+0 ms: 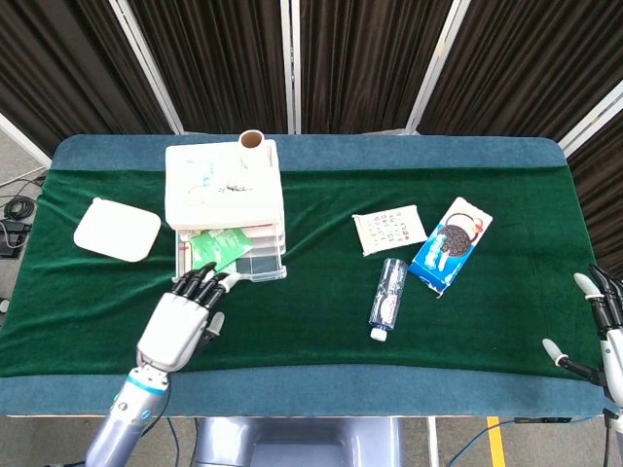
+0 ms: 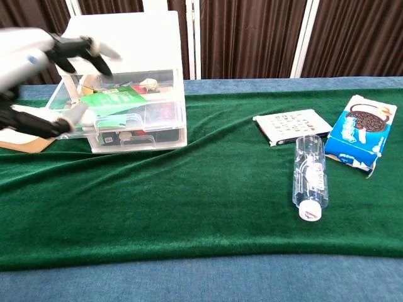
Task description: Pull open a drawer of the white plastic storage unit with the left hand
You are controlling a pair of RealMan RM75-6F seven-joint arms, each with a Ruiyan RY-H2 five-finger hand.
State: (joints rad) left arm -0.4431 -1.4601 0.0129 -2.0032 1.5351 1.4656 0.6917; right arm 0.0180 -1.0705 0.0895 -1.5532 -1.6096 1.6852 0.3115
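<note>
The white plastic storage unit (image 1: 225,191) (image 2: 126,50) stands at the table's left back. Its top drawer (image 1: 230,255) (image 2: 123,107) is pulled out, showing a green packet (image 1: 216,248) (image 2: 112,97) inside. My left hand (image 1: 182,316) (image 2: 31,69) hangs in front of the drawer with its fingers spread, a short way off it, holding nothing. My right hand (image 1: 602,331) shows only at the head view's right edge, fingers apart and empty.
A white square lid (image 1: 117,230) lies left of the unit. A cardboard tube (image 1: 252,142) stands on top of the unit. A card packet (image 1: 389,230) (image 2: 293,126), a blue cookie box (image 1: 450,243) (image 2: 362,132) and a lying clear bottle (image 1: 387,297) (image 2: 310,176) sit at right on the green cloth.
</note>
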